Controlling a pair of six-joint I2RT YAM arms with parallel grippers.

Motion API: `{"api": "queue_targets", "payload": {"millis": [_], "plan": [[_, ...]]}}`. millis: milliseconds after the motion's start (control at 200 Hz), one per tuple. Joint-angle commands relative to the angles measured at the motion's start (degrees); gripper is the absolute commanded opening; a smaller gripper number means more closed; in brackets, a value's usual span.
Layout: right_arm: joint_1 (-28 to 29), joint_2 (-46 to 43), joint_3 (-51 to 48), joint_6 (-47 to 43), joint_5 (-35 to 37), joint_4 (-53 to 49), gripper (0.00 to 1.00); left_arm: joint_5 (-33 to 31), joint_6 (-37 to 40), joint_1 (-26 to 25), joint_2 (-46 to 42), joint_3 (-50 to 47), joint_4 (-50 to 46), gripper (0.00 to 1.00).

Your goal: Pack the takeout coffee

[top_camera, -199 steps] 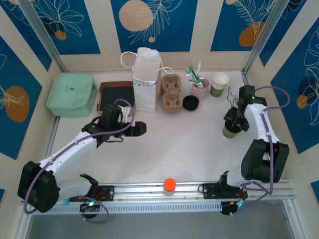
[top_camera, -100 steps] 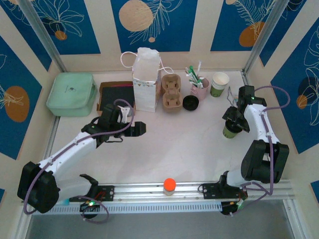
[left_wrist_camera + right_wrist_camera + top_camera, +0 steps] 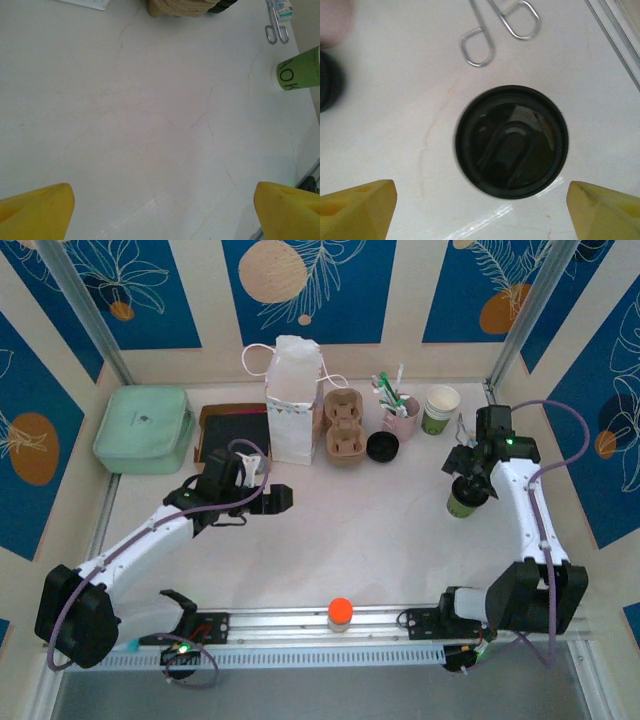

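The takeout coffee (image 3: 461,502) stands upright on the white table at the right, a small green-banded cup with a black lid (image 3: 511,142). My right gripper (image 3: 467,478) hangs just above it, open. In the right wrist view its yellow fingertips (image 3: 367,205) sit wide on either side of the lid without touching, and the right gripper (image 3: 481,194) holds nothing. The left gripper (image 3: 283,498) hovers open over the table's middle left. From the left wrist view, the left gripper (image 3: 165,197) faces bare tabletop, and the takeout coffee (image 3: 298,70) stands at the far right edge.
Along the back stand a white paper bag (image 3: 293,400), a brown cup carrier (image 3: 345,427), a loose black lid (image 3: 382,447), a pink cup of stirrers (image 3: 400,416) and lidless cups (image 3: 441,408). A wire clip (image 3: 500,27) lies just behind the coffee. A green box (image 3: 145,428) sits back left.
The right gripper has opened off the coffee cup and lifted back a little; the cup stays standing on the table. The left arm has not moved.
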Motion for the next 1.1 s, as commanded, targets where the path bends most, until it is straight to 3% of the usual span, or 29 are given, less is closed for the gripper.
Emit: {"api": "queue_targets", "payload": {"millis": [0, 205, 430, 565, 876, 1096], "plan": [[4.6, -3.3, 3.4, -1.4, -1.7, -1.6, 0.88, 0.6, -0.1, 0.8, -1.1, -0.1, -0.6, 0.92], [13.4, -3.8, 4.5, -0.2, -17.5, 3.9, 0.84, 0.2, -1.4, 0.8, -1.4, -0.5, 0.6, 0.92], [19.2, 2.7, 4.9, 3.4, -23.3, 8.9, 0.77, -1.8, -1.4, 1.2, -4.7, -1.5, -0.6, 0.93], [19.6, 6.7, 4.2, 6.2, -28.6, 13.9, 0.72, -0.9, -2.5, 2.7, -6.8, -3.0, -0.2, 0.93], [19.2, 19.9, 6.5, 10.4, -31.6, 20.3, 0.56, 7.3, -8.4, 10.4, -10.6, -8.6, 6.4, 0.94], [18.0, 27.0, 7.4, 13.5, -34.0, 25.4, 0.49, 8.8, -8.7, 13.8, -13.5, -10.6, 5.2, 0.94]]}}
